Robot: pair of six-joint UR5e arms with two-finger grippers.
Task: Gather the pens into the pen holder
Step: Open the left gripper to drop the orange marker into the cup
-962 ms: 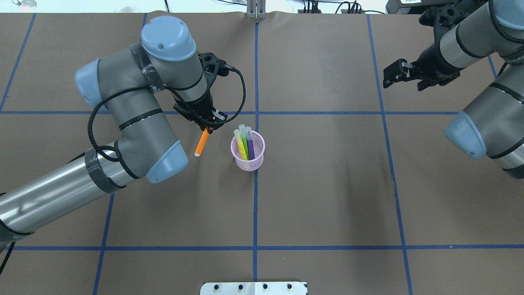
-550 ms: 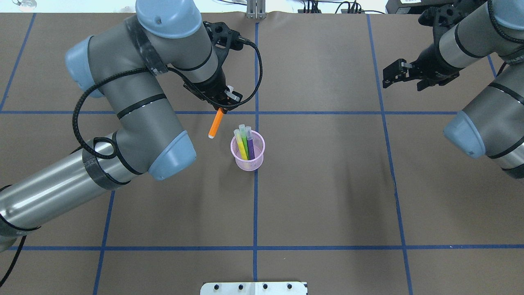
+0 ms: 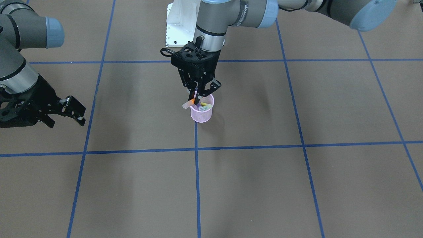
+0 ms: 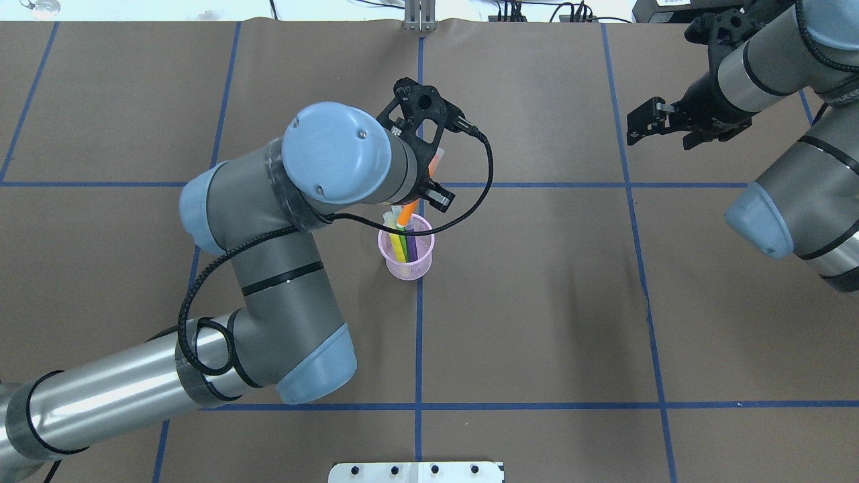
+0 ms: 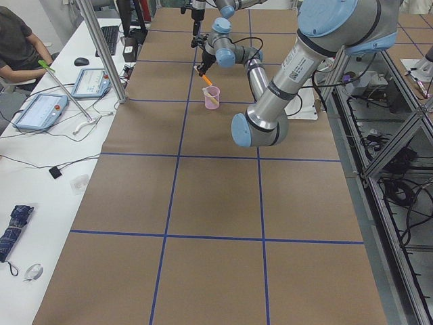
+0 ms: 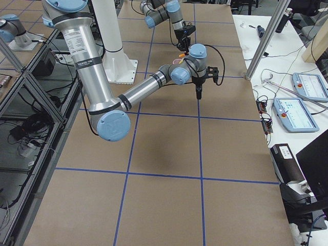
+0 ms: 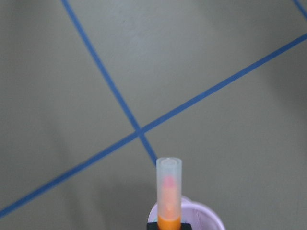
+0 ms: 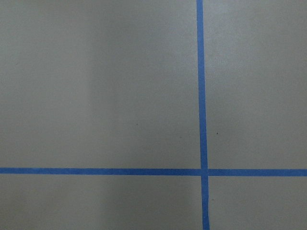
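Looking over the robot's shoulders and going from the left: the left gripper (image 4: 421, 198) is closed on the upper part of the orange pen (image 4: 406, 213) and hangs just above the pen holder (image 4: 409, 270). The pen's long axis is tilted, not upright, and its pale cap is the upper end, the orange end pointing down to the holder. From the front camera the cap seems a little outside the rim, so I cannot tell if the pen is truly over the mouth; I think the drop depends on this. The yellow pen (image 4: 396, 247), green pen (image 4: 402, 238) and purple pen (image 4: 411, 247) stand inside, leaning together. Far to the right, the right gripper (image 4: 661, 131) is spread open with nothing in it, well apart from the holder
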